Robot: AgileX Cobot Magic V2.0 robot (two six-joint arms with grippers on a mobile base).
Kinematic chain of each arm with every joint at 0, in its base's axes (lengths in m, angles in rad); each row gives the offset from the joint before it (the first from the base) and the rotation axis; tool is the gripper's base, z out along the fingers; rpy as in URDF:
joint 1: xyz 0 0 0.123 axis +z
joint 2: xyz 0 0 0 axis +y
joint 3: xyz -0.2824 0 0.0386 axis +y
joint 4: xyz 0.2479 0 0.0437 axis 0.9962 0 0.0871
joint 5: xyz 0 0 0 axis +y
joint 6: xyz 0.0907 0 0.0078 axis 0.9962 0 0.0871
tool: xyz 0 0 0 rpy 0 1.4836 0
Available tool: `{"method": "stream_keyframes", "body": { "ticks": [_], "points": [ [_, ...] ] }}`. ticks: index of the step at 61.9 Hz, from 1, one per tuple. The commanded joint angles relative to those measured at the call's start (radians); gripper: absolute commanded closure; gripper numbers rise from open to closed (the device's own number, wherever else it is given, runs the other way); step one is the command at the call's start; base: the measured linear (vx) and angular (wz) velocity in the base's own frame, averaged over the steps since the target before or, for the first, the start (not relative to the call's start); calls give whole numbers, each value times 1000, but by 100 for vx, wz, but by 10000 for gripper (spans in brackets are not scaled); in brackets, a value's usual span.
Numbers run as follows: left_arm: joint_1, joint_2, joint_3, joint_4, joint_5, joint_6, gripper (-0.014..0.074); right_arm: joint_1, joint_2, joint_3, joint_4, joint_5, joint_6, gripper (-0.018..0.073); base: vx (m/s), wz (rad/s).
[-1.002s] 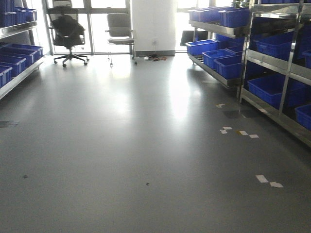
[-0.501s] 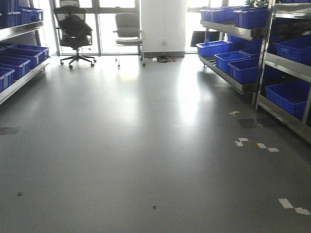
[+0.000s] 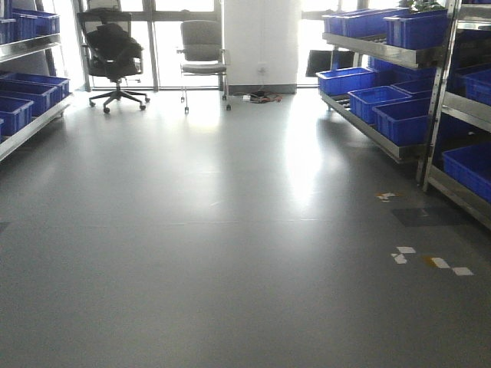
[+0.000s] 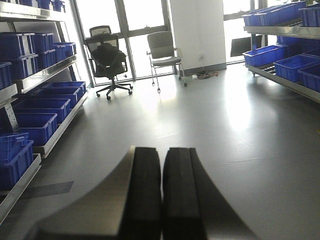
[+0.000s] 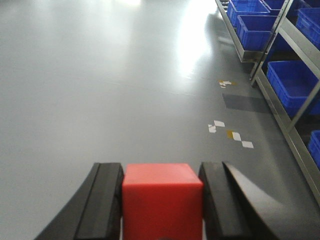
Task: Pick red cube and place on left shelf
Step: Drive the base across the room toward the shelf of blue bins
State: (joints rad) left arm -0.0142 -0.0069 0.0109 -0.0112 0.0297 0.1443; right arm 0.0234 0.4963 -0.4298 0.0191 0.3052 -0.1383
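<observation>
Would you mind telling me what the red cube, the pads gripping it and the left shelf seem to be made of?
The red cube: matte, even red faces, softly rounded edges; probably plastic or foam. The pads of the right gripper: dull black, rubber-like. The left shelf: silvery, reflective bars; likely stainless steel.

- the left gripper (image 4: 162,151): two long, flat black pads (image 4: 145,190), each backed by a smooth grey finger (image 4: 102,207) that flares outward in a curve towards its base
- the right gripper (image 5: 162,172): the same build, with matte black pads and dark curved outer backs
</observation>
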Motion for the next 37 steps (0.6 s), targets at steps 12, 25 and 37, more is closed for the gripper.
{"method": "stream_keyframes", "body": {
  "ticks": [12, 25, 37],
  "points": [
    [-7, 0, 22, -5, -90, 1, 491, -6, 5, -29, 1, -88, -1, 501, 58, 11],
    [-7, 0, 22, -5, -90, 1, 491, -6, 5, -29, 1, -88, -1, 501, 60, 20],
    [-7, 0, 22, -5, -90, 1, 491, -6, 5, -29, 1, -88, -1, 501, 60, 21]
  ]
}}
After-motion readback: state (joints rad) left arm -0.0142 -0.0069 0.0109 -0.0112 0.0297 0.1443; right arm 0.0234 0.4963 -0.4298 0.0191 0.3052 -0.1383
